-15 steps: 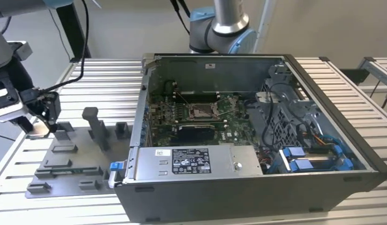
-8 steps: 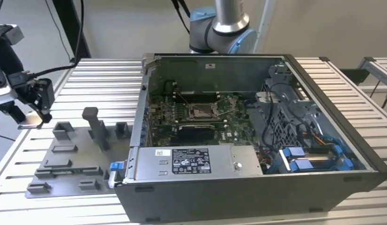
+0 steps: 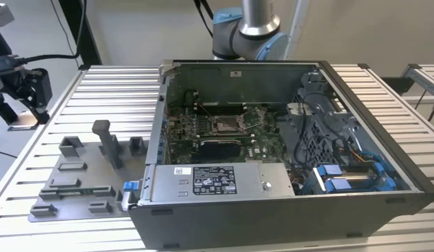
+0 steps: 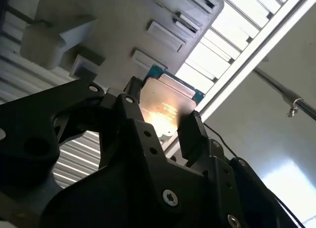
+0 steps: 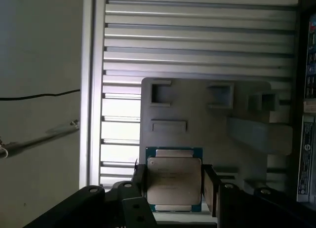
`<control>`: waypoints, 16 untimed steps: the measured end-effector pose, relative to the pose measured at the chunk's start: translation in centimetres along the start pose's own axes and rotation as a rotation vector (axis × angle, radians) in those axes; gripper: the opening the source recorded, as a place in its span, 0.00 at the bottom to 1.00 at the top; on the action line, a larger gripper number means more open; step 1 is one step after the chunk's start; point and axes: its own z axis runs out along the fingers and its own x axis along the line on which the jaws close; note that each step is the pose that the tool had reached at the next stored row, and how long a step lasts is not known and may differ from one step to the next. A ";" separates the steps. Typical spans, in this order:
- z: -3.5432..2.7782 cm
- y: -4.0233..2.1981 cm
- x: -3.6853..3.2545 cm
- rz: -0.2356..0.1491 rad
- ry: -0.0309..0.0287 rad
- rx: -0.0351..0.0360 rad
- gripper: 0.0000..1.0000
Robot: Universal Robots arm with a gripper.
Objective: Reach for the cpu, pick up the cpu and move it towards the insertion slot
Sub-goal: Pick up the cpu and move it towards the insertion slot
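Your gripper (image 5: 175, 188) is clamped on the cpu (image 5: 174, 172), a silvery square with a blue-green rim. The fingers (image 5: 211, 186) cover two of its sides, and you can't make out its markings.

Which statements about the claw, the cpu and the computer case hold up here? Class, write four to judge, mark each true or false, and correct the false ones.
1. The claw is shut on the cpu. True.
2. The cpu already sits in the insertion slot. False: the claw's fingers grip it on two sides, with the grey tray behind it in both wrist views.
3. The computer case lies open on the slatted table. True.
4. The grey tray stands at the exterior view's right of the computer case. False: it stands at the exterior view's left.
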 end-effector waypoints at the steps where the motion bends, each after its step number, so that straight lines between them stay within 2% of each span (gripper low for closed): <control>1: -0.45 0.02 0.00 0.000 0.0001 0.0000 0.00; 11: -4.22 0.15 -0.03 0.000 0.0000 -0.0001 0.00; 16: -4.48 0.16 -0.03 0.000 0.0001 -0.0001 0.00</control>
